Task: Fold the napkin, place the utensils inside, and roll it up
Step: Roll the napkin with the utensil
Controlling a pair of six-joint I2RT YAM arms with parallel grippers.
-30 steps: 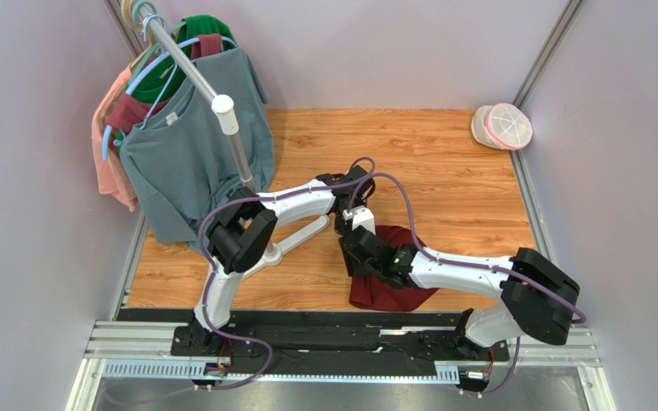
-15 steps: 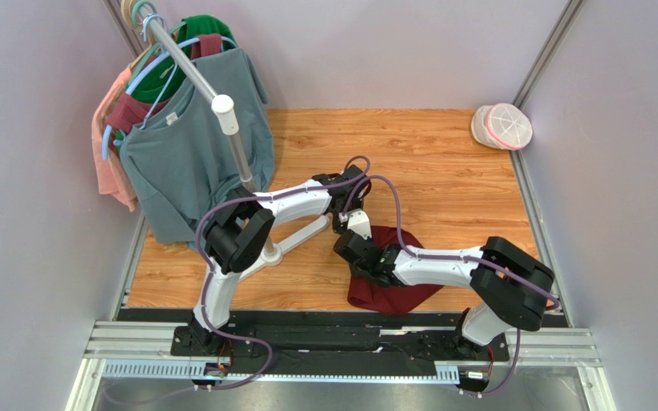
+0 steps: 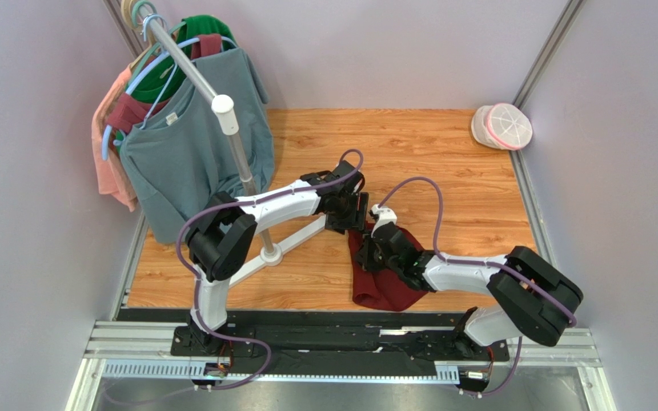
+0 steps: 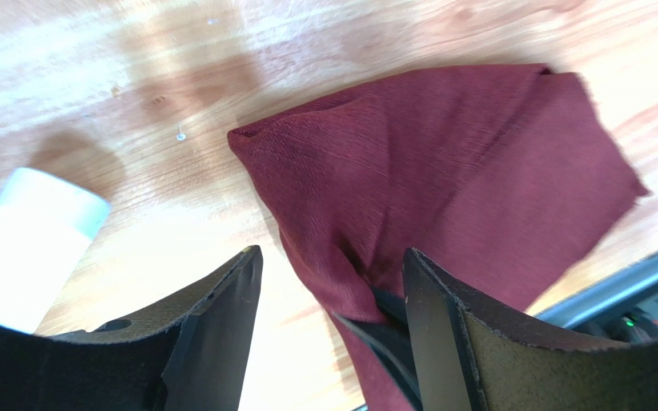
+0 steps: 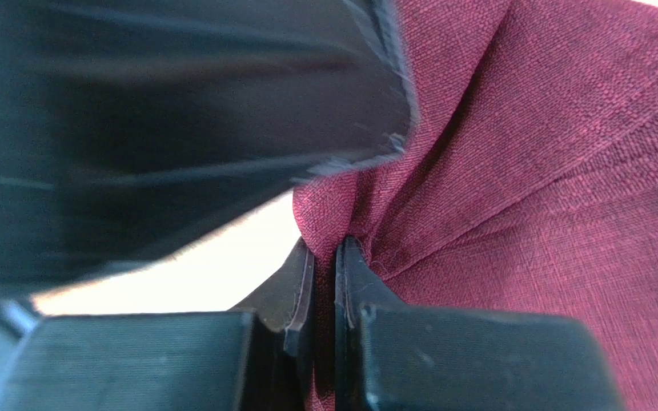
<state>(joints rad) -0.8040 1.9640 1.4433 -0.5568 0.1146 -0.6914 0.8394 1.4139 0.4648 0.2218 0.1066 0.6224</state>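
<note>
The dark red napkin (image 3: 375, 289) lies crumpled on the wooden table between the two arms, and it fills much of the left wrist view (image 4: 452, 163). My right gripper (image 3: 376, 249) is shut on a raised fold at the napkin's far left edge, the cloth (image 5: 547, 171) pinched between its fingertips (image 5: 325, 250). My left gripper (image 3: 351, 224) hovers right over that pinch, open (image 4: 331, 257), its fingers straddling the fold without holding it. One left finger (image 5: 178, 111) looms across the right wrist view. The utensils are out of view.
A clothes rack with hanging shirts (image 3: 186, 145) stands at the back left. Its white T-shaped base (image 3: 294, 240) lies just left of the grippers, with one end in the left wrist view (image 4: 36, 248). A white and pink cap (image 3: 502, 126) sits in the far right corner.
My left gripper has opened and let go of the napkin. My right gripper has shut on the napkin's raised edge and moved down a little.
</note>
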